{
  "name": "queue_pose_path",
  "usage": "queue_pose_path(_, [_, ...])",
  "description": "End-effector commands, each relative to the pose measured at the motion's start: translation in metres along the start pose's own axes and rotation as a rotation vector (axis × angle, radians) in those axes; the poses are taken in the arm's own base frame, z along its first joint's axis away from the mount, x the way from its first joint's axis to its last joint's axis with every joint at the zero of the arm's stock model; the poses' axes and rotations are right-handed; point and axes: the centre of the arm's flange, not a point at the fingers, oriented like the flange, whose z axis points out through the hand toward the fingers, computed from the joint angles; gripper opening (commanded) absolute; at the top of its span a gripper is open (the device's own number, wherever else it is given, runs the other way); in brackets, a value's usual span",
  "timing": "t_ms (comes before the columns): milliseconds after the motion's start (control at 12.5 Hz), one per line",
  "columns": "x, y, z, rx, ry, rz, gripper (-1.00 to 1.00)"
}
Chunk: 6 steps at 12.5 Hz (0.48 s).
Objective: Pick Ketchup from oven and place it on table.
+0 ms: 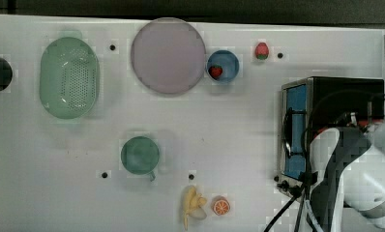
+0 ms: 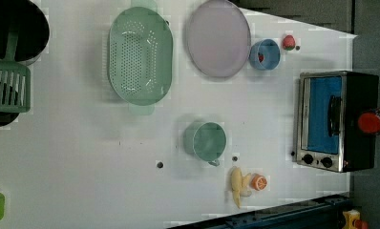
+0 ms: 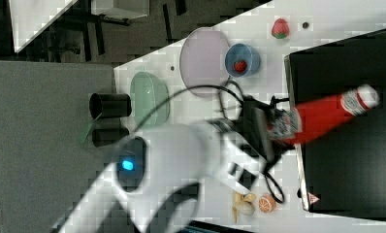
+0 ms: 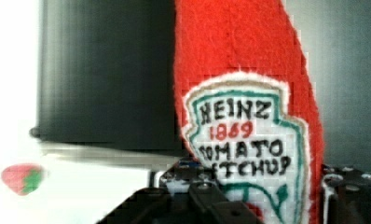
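White tabletop (image 1: pixel 239 145), dotted with small dark holes, carries the whole workspace. At the top view's right edge you find the black toaster oven (image 1: pixel 297 128), its blue glass door shut and facing the top view's left.

Locate the Ketchup (image 3: pixel 327 114) in the right view: the red bottle is held on its side over the oven's black roof, white cap pointing away from the arm. In the wrist view the bottle's label (image 4: pixel 246 149) sits directly ahead of the camera.

Check the gripper (image 3: pixel 273 127) in the right view: its fingers sit on either side of the bottle's lower, labelled end, partly closed. The pads are bearing on the bottle.

Note the other items on the table: a green colander (image 1: pixel 69 77), a pale-purple plate (image 1: pixel 168 55), a blue bowl (image 1: pixel 223 66) holding a small red fruit, a loose strawberry (image 1: pixel 262 50), a green cup (image 1: pixel 140 155), a banana (image 1: pixel 193 205) and an orange slice (image 1: pixel 221 206).
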Motion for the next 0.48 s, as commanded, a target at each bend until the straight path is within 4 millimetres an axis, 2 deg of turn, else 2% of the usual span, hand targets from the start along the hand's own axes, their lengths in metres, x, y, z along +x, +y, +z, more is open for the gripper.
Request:
queue_pose_path(80, [-0.056,-0.025,-0.085,0.064,-0.048,-0.108,0.01])
queue_pose_path(160, [-0.078,-0.030,-0.103,0.080,-0.055,-0.117,0.01])
queue_pose_path(240, [-0.113,-0.040,-0.120,0.096,-0.063,-0.160,0.01])
queue_pose_path(320, [-0.134,-0.046,-0.124,0.093,-0.071,-0.185,0.01])
queue_pose_path(400, [-0.180,-0.055,-0.119,0.069,-0.090,-0.232,0.01])
queue_pose_path(480, [-0.200,-0.057,-0.113,0.053,-0.097,-0.241,0.01])
